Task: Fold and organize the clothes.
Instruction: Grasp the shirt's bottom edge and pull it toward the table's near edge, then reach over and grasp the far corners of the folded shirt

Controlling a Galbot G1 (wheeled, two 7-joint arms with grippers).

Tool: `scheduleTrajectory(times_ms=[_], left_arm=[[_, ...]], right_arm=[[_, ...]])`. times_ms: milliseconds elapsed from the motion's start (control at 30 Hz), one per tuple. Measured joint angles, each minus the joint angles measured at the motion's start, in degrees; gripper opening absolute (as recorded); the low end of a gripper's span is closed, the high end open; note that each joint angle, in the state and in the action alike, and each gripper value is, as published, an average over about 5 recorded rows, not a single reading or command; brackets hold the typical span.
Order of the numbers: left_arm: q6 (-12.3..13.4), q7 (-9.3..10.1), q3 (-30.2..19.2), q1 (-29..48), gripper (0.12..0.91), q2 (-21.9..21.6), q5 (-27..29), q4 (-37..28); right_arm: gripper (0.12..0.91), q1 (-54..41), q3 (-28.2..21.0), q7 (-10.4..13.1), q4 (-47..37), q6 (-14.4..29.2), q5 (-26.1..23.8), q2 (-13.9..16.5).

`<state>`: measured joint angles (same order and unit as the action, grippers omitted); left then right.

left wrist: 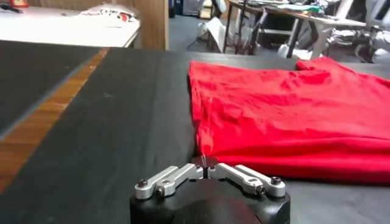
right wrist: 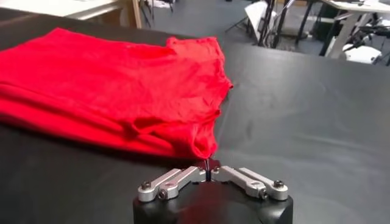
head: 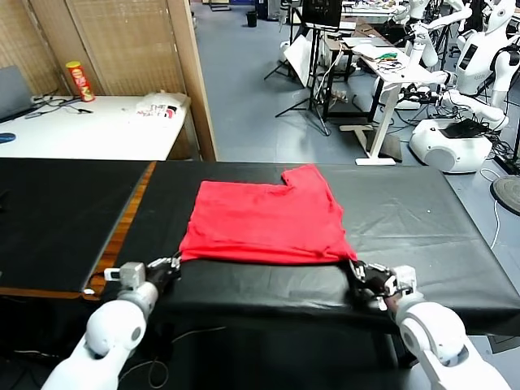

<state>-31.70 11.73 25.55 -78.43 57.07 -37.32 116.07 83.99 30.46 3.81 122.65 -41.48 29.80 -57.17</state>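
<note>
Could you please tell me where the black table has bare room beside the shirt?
Bare black cloth-covered table lies right of the bright red cotton T-shirt, and left of it. Crowded: the near edge, where the left tool and right tool pinch its corners.

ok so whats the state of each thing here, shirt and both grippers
red shirt: partly folded, lying on the black table with its near edge held up, one sleeve sticking out at the far edge
left gripper: shut on the shirt's near left corner
right gripper: shut on the shirt's near right corner
chip can: upright on the white table at the far left
</note>
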Motion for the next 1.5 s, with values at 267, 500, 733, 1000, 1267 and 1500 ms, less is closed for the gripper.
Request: scheduleTrajectory(times_ms=[267,500,733,1000,1267,1500], left_arm=[[-2.23,1.83,1.78,-4.43,0.268,-1.19,-2.13,4.92],[-7.61,6.43,3.45,-5.57,0.651,-1.97,-5.89,8.93],[-9.13,6.78,4.82,-1.58,0.796,-2.39,-8.62,10.95],[-8.54,6.82,0.61,14.74,0.798,-1.88,-13.38,0.95],[-9.07,5.95,-6.53,33.46,0.798,1.06,-14.16,-16.20],[-10.33,4.76,-11.58,43.16,0.798,4.42,-12.12,-28.92]], right_arm=[[0.597,5.94,2.74,1.50,5.77,-0.72,0.21,-0.78],[0.794,6.77,6.09,1.77,11.00,-0.72,4.49,-0.65],[0.798,-6.50,3.68,1.44,3.88,1.57,5.98,0.26],[0.798,-30.79,-6.76,1.71,-16.19,7.14,4.24,-1.67],[0.798,-48.21,-16.15,2.07,-36.93,7.26,2.91,-6.42],[0.798,-56.46,-19.46,-0.14,-50.31,7.33,0.24,-9.90]])
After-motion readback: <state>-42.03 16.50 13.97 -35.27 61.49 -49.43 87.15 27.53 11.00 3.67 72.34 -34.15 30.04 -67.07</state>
